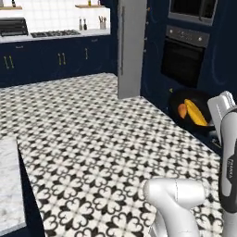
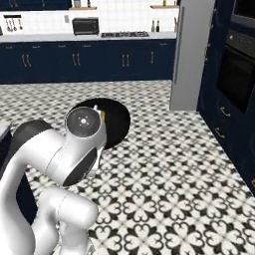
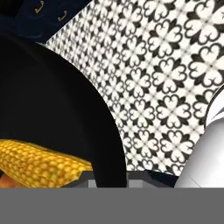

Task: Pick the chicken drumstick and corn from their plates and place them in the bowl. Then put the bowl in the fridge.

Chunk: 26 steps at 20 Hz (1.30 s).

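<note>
The glossy black bowl [image 1: 203,127] hangs above the patterned floor, right beside my white hand. Inside it lie the yellow corn [image 1: 196,113] and the orange-brown chicken drumstick [image 1: 182,110]. My gripper [image 1: 214,133] is shut on the bowl's near rim. The hand view looks into the bowl [image 3: 52,87], where the corn [image 3: 39,164] rests low and a sliver of the drumstick [image 3: 4,179] peeks out under it. In the right base view the bowl [image 2: 118,122] is half hidden behind my arm. The grey fridge [image 1: 132,46] stands ahead. Both plates are out of view.
A black wall oven [image 1: 183,60] in navy cabinets stands to the right of the fridge [image 2: 191,55]. Navy counters with a cooktop [image 1: 55,33] line the far wall. A marble counter corner [image 1: 9,185] sits at the near left. Tiled floor [image 1: 92,129] lies open between.
</note>
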### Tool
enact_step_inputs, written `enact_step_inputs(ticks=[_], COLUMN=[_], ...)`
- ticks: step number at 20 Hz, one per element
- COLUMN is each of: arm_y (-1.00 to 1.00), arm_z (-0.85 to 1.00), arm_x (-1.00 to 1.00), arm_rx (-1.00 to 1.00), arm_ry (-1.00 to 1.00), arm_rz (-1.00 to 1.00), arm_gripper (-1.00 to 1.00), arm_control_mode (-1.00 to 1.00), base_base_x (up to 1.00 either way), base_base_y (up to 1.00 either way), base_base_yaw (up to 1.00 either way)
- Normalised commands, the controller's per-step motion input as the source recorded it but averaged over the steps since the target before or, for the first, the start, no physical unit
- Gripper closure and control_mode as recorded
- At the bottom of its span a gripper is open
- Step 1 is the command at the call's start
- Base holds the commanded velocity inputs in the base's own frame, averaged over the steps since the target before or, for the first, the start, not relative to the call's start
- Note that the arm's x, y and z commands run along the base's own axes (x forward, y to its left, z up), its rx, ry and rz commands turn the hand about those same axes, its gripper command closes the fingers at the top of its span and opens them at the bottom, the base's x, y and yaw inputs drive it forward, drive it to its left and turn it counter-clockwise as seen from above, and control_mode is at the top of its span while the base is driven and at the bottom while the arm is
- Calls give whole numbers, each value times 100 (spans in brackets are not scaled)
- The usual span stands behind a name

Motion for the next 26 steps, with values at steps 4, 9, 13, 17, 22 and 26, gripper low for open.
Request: enact_step_inputs(ticks=[4,9,13,17,22,26], arm_y=[0,0,0,0,0,0], arm_z=[0,0,0,0,0,0], arm_x=[0,0,0,0,0,0], arm_rx=[0,0,0,0,0,0], arm_ry=[0,0,0,0,0,0], arm_rz=[0,0,0,0,0,0], arm_gripper=[100,100,100,100,100,100], arm_control_mode=[100,100,100,100,100,100], base_base_x=[100,100,100,100,100,100], base_base_y=[-3,-5,-36,-34,-19,-8], base_base_yaw=[65,56,22,2,0,0])
